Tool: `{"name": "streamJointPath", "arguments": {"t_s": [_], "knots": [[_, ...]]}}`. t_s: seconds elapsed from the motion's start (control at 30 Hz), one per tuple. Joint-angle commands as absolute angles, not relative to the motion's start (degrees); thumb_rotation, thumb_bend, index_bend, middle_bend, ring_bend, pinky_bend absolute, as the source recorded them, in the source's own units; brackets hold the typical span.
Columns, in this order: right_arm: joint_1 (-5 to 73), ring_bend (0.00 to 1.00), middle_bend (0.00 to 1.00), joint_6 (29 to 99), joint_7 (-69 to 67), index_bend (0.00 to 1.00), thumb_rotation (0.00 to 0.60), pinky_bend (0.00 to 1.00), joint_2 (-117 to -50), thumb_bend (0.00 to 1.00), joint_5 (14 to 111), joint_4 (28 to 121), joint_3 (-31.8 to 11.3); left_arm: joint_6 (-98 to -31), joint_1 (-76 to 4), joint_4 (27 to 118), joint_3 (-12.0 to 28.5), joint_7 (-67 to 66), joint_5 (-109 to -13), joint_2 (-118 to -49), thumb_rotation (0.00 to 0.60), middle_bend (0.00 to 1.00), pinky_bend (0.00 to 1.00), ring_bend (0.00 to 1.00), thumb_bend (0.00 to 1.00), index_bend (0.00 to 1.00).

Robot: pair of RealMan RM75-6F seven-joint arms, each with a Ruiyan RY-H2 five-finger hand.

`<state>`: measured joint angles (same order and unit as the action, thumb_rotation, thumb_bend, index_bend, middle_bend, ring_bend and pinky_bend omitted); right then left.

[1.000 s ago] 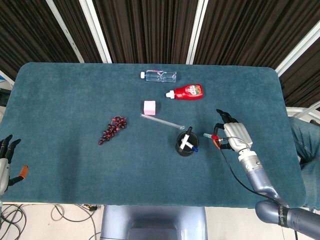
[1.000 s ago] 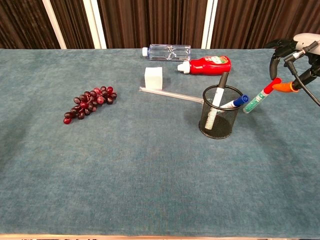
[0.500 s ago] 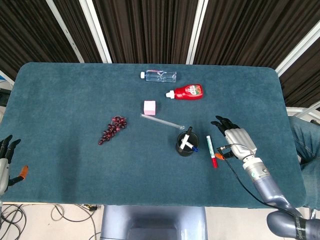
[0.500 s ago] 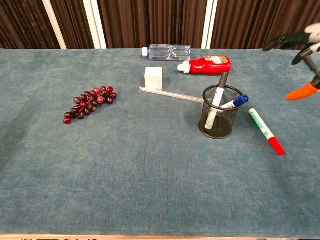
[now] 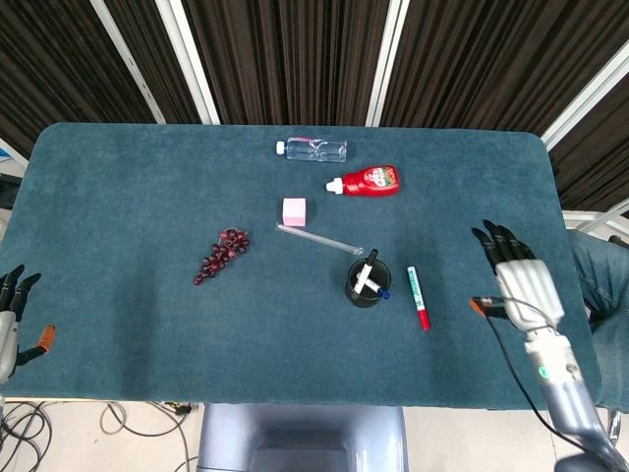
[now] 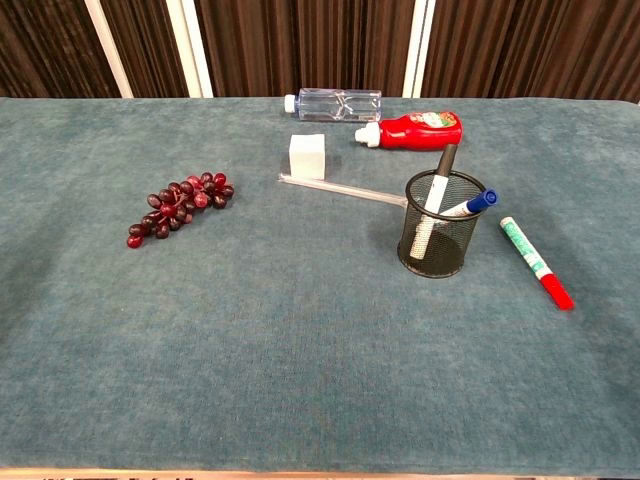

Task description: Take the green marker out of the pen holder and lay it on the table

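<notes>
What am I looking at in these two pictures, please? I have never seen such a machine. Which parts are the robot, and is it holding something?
It is a robot with two arms ending in human-like hands. One camera looks down from its head, the other forward from its chest. The head view shows the right hand open near the table edge, and the left hand at the near left corner; neither holds anything. On the table lie the green marker with a red cap, beside the mesh pen holder that contains other pens, plus grapes, a pink cube, a clear tube, a ketchup bottle and a water bottle.
</notes>
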<state>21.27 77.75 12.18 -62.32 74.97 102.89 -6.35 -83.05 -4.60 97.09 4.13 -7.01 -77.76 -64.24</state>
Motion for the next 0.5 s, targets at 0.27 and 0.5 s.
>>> {"name": "streamJointPath", "arguments": {"t_s": [0.27, 0.5], "knots": [[8.08, 0.05, 0.0, 91.54, 6.99, 0.06, 0.6, 0.21, -64.83, 0.19, 84.55, 95.09, 1.5, -83.55, -4.58, 96.76, 3.77, -7.92, -78.8, -64.53, 0.6, 0.0, 0.02, 0.0, 0.33, 0.12], [7.13, 0.05, 0.0, 91.01, 6.45, 0.06, 0.6, 0.21, -65.34, 0.19, 85.76, 93.01, 1.38, -84.03, -4.46, 96.63, 3.59, -7.84, -79.64, -64.32, 0.6, 0.0, 0.02, 0.0, 0.33, 0.12]]}}
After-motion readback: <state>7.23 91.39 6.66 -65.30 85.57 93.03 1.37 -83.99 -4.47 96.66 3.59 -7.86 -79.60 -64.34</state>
